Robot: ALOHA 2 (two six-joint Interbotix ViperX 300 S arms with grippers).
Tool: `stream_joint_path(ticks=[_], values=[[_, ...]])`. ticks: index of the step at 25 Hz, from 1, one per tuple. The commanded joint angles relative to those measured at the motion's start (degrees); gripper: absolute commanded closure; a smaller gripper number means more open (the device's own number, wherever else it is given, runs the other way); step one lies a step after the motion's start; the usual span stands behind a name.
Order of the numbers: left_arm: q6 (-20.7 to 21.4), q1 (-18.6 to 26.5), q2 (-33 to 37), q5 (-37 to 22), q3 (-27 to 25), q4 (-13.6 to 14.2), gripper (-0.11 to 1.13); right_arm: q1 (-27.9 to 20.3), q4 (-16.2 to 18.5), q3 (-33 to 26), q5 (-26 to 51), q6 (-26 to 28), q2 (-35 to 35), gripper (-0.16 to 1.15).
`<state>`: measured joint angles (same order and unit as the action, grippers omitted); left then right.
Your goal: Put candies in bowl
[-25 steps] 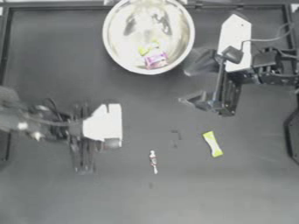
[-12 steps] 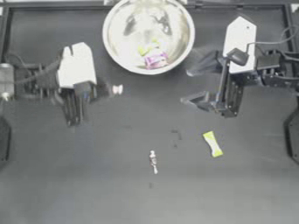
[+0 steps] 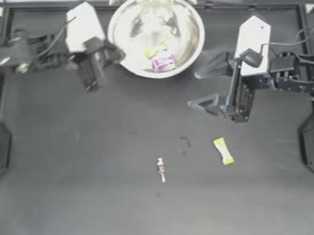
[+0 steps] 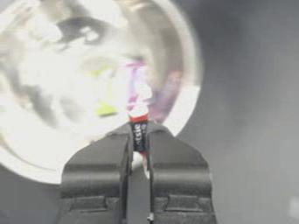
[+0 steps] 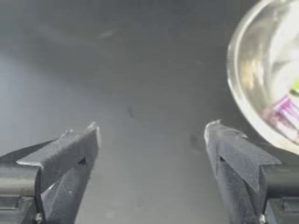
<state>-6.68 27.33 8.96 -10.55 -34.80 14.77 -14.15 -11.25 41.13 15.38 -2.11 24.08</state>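
The big silver bowl (image 3: 184, 18) stands at the table's far edge; inside lie a pink-and-white candy (image 3: 163, 62) and a yellow-green one (image 3: 153, 52). My left gripper (image 3: 115, 55) is at the bowl's left rim. In the left wrist view this gripper (image 4: 139, 132) is shut on a thin dark candy with reddish marks (image 4: 139, 114) and white ends, held over the bowl (image 4: 187, 94). Open and holding nothing, my right gripper (image 3: 207, 87) hovers to the right of the bowl. On the table lie another yellow-green candy (image 3: 223, 151) and a thin white candy (image 3: 161, 169).
The right wrist view shows bare dark table between its open jaws, with the bowl's rim (image 5: 236, 83) to one side. A raised black frame (image 3: 55, 5) runs along the table's far edge.
My left arm has swung from the lower left of the table up to the bowl's left rim, carrying the thin dark candy. The right arm has stayed put.
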Motion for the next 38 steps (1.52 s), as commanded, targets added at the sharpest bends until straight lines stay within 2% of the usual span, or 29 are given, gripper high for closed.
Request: stream_joint_path(ticks=[1, 8, 12, 14, 20, 21, 25, 28, 34, 38], values=[[0.8, 1.5, -3.3, 2.0, 4.6, 0.1, 0.66, 0.2, -0.4, -0.1, -1.4, -0.1, 1.1, -0.02], [1.3, 4.0, -10.2, 3.3, 10.7, 0.2, 0.66, 0.2, -1.0, 0.4, -2.9, -0.1, 1.0, -0.02], [1.3, 5.4, -13.0, 3.3, 13.4, 0.1, 0.6, 0.5, -1.0, 0.3, -3.3, -0.1, 0.9, -0.02], [1.2, 6.2, -14.0, 3.3, 14.4, -0.1, 0.51, 0.5, -1.0, 0.3, -3.4, -0.1, 0.9, -0.02], [1.1, 7.0, -14.9, 3.3, 16.0, -1.0, -0.02, 0.7, -1.0, 0.4, -3.5, -0.1, 0.9, -0.02], [1.2, 7.0, -14.9, 3.3, 16.1, -1.0, -0.05, 0.7, -0.8, 0.4, -3.6, -0.1, 0.9, -0.02], [1.2, 6.4, -13.3, 3.3, 15.8, -1.0, 0.03, 0.7, -1.0, 1.0, -3.7, -0.1, 0.9, -0.02], [1.2, 4.7, -10.2, 2.8, 14.5, -1.0, 0.02, 0.7, -2.7, 1.3, -3.2, 0.2, 0.9, -0.02], [1.0, -2.1, 0.6, 0.6, 8.6, -1.5, 0.02, 0.6, -7.6, 1.4, 5.0, 1.3, 1.0, -0.02], [0.9, -6.8, 7.3, -1.4, 4.7, -3.9, 0.02, 0.7, -7.8, 1.9, 9.8, 5.1, 1.1, -0.01]])
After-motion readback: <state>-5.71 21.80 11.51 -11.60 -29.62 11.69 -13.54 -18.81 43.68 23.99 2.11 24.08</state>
